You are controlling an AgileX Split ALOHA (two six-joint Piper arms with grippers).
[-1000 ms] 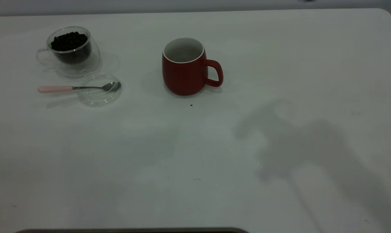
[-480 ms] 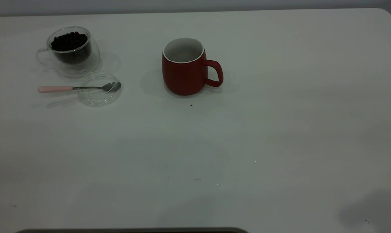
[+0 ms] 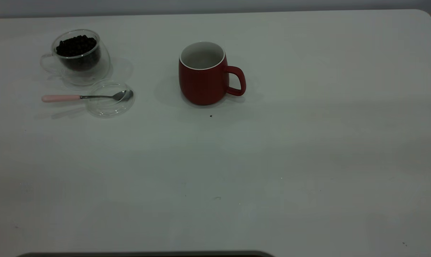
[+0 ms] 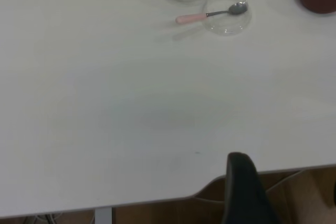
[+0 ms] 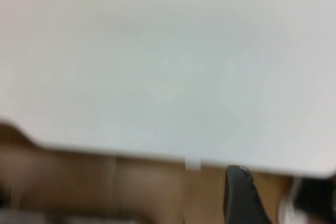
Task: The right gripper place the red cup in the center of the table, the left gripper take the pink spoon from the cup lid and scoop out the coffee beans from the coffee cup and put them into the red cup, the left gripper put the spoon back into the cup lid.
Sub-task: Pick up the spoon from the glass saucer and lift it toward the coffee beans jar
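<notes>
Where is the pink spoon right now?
In the exterior view, far left: the pink spoon has its bowl on the cup lid, just in front of the coffee cup.

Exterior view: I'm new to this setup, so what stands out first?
The red cup stands upright near the table's middle, empty. At far left, the coffee cup holds dark coffee beans; just in front, the pink spoon rests its bowl in the cup lid.

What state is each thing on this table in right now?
Dark-red ceramic mug: upright, empty.
Clear glass cup: upright, uncovered, filled with dark coffee beans.
Round clear glass lid: flat on the white table.
Pink-handled metal spoon: bowl resting on the lid, untouched.
</notes>
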